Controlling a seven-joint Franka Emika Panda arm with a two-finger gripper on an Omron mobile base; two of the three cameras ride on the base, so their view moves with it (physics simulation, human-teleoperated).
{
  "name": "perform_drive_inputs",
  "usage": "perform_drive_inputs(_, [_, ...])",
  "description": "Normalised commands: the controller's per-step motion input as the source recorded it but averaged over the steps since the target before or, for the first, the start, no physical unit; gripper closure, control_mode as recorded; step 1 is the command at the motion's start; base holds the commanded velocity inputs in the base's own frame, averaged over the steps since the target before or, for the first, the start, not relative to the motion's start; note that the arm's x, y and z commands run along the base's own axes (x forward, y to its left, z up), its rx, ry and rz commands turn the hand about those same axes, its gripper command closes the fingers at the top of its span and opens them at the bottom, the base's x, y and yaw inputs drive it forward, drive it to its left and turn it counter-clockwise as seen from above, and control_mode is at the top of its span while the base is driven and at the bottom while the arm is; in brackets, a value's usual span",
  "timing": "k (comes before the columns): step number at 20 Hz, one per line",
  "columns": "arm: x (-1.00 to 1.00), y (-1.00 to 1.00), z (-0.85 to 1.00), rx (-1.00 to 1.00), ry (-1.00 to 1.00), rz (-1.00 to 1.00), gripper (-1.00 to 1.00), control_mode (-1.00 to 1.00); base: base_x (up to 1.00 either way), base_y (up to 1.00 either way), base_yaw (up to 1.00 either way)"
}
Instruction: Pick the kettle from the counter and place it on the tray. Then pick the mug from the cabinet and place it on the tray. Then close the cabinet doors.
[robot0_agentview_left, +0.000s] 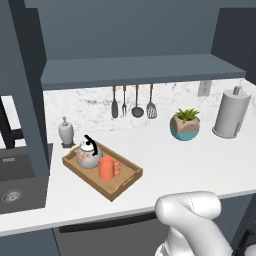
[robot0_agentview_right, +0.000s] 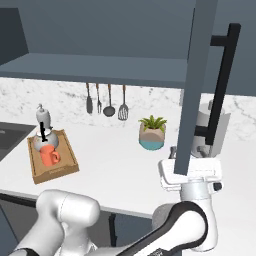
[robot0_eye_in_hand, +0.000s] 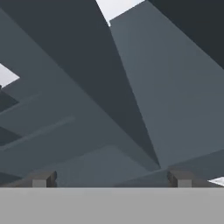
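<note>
Kettle and mug sitting on the tray; cabinet doors waiting to be shut.

The tool (robot0_agentview_right: 186, 152), jaws standing apart and holding nothing, is hovering at the lower edge of the right cabinet door (robot0_agentview_right: 197, 85), right of centre in the right base view. The door is likely swinging stiffly but lightly; pushing its flat face or hooking the black bar handle (robot0_agentview_right: 220, 85) looks best. The kettle (robot0_agentview_left: 89, 154) and mug (robot0_agentview_left: 107, 168) are resting on the tray (robot0_agentview_left: 121, 184) at lower left on the table (robot0_agentview_left: 200, 165). The potted plant (robot0_agentview_right: 152, 132) and paper towel roll (robot0_agentview_left: 231, 114) are standing nearby, below the door's path.
</note>
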Motion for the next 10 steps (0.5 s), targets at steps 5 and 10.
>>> perform_drive_inputs(5, [-0.06, -0.40, 0.14, 0.00, -0.19, -0.08, -1.00, -1.00, 0.00, 0.00, 0.00])
perform_drive_inputs(10, [-0.10, -0.32, 0.23, 0.00, -0.16, -0.09, -1.00, -1.00, 0.00, 0.00, 0.00])
